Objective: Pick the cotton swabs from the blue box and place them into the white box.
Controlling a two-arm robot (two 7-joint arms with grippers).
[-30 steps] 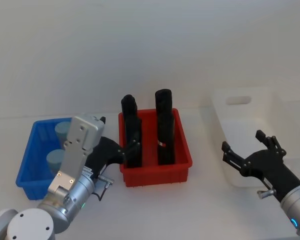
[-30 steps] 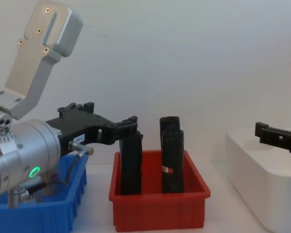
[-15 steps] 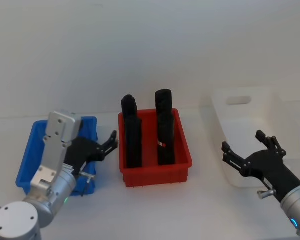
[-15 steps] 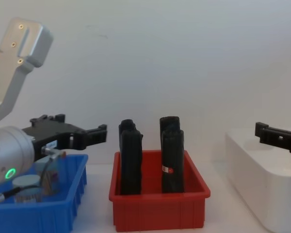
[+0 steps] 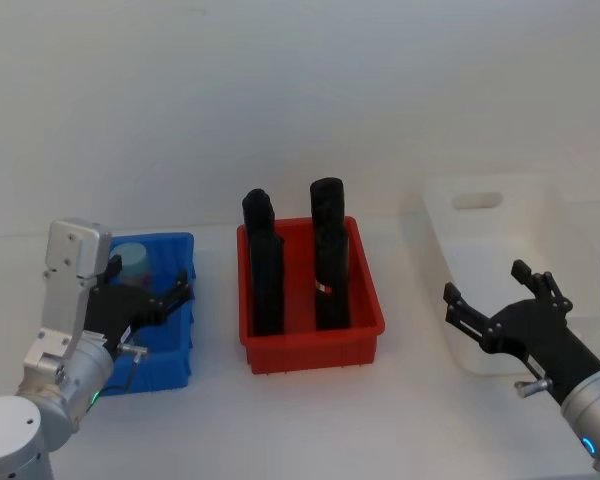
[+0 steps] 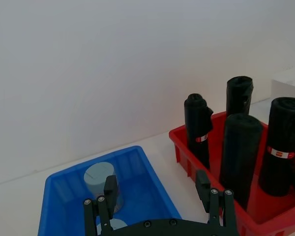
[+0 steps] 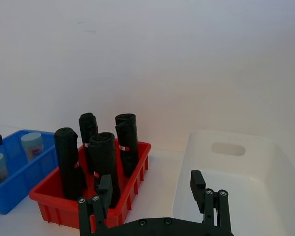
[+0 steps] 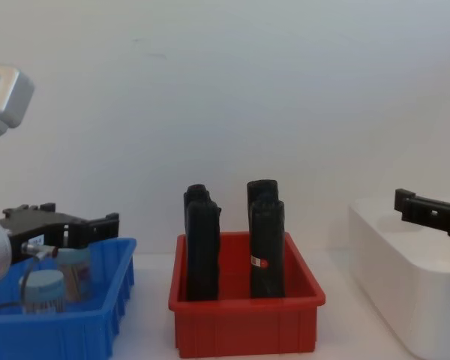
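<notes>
the two swab jars (image 6: 101, 179) stand in the blue box (image 6: 148, 166) at the robot's left, one nearer the far wall and one nearer the robot. the left gripper (image 6: 155, 189) hovers over the box's near part, jaws spread wide and holding nothing, pointed across the box with the far jar just ahead of one finger. the right gripper (image 5: 488, 286) hangs by the near side of the white box (image 5: 450, 250) at the right, jaws also wide and empty. a red bin (image 5: 310, 350) of black rolls (image 5: 327, 255) sits between the two boxes.

the jars look light and stiff, with smooth clear walls that will likely be a bit slippery. being round, each probably sits best with the fingers closing across the middle of the body, just under the pale lid. a firm but not hard squeeze should do, since thin plastic may flex. the two stand close together, so a finger has to slip between them without tipping either.
</notes>
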